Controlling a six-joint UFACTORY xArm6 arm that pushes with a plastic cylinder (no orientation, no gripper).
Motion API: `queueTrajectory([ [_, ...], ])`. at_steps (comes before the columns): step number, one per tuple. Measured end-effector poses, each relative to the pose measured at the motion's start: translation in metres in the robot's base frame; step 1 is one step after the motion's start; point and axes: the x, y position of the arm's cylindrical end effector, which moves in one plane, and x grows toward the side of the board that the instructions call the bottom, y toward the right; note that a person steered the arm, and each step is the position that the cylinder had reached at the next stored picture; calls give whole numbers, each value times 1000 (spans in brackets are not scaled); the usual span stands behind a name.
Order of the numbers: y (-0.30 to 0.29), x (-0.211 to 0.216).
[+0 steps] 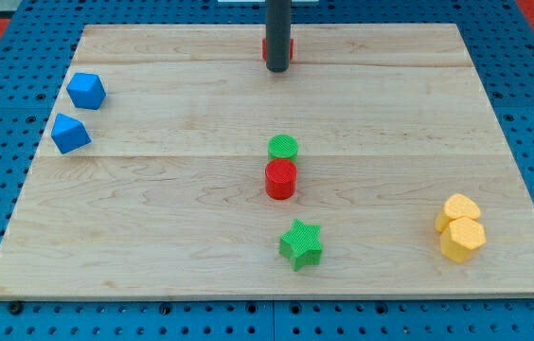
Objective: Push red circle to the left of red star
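Tool: a straight dark rod, with no jaws to part or close, coming down upright from the view's top edge. Its tip (276,68) rests on the worktop (153,237) near the top edge, at centre.

Directly behind the rod sits a red block (290,47), mostly hidden; only slivers show on either side. It is probably the red star, though its shape cannot be made out. Tip appears to touch it or stand just in front.

Red circle (280,179): a short upright cylinder near the worktop's centre, well below the tip. A green circle (283,147) sits just above it, touching or nearly so. A green star (300,244) lies below, apart.

Two blue blocks (85,91) (70,133) sit at the view's left edge. Two yellow blocks (460,208) (462,239) touch at lower right.
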Motion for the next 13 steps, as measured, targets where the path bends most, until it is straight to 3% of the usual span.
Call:
queueTrajectory([
  [1,-5,-9],
  [3,100,114],
  [4,100,181],
  [6,15,215],
  [7,11,241],
  [8,-28,248],
  [9,-78,210],
  [10,-78,150],
  [12,-71,175],
  [13,-67,131],
])
